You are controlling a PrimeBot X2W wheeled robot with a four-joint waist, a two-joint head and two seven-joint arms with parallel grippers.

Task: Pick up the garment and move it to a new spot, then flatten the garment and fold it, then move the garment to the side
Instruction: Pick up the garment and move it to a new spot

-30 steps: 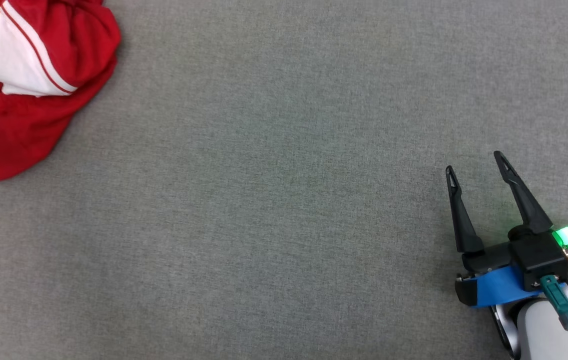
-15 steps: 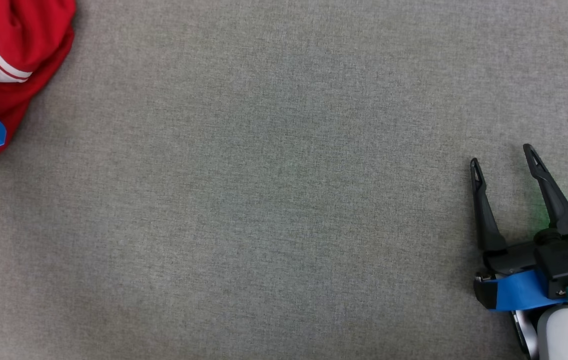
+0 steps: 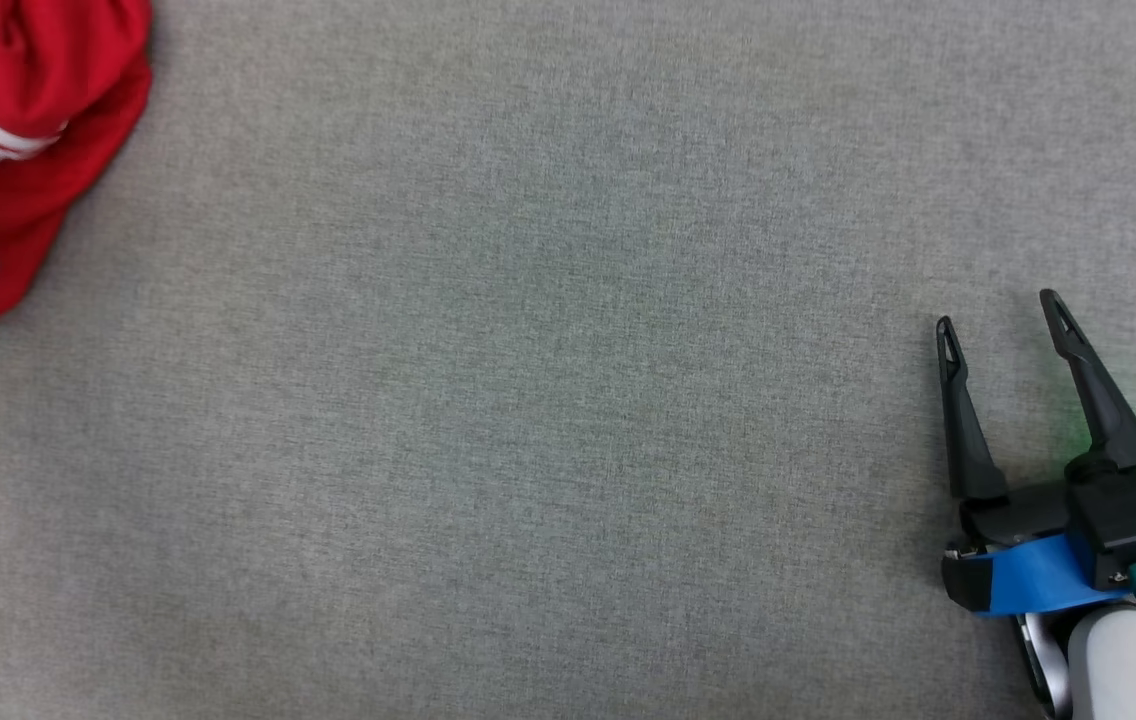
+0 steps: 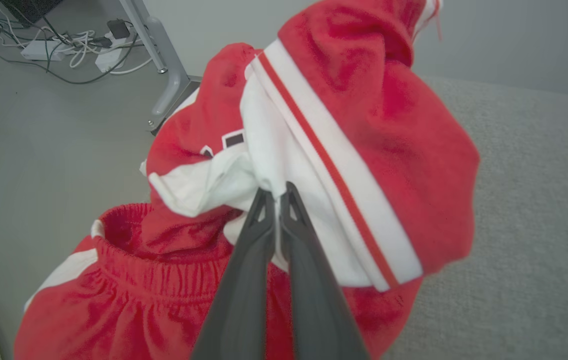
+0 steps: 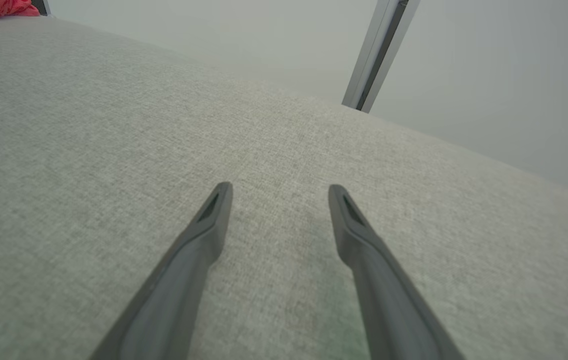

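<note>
At far left, left hand (image 4: 277, 193) clamped on garment (image 4: 389, 125); right hand (image 3: 996, 311) wide open, empty.

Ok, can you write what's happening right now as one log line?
step: pick up garment | left pincer: shut on its white fold | right pincer: open, empty

Likely a lab: floor cables (image 4: 75, 47) and power strip (image 4: 39, 49) beside a metal leg (image 4: 166, 75).

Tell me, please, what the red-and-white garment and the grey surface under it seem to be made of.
The garment: probably soft fleece-like knit, matte; fuzzy nap, rumpled folds. The grey surface: woven cloth covering, matte; a fine heathered weave shows. What lies beneath cannot be told.
</note>
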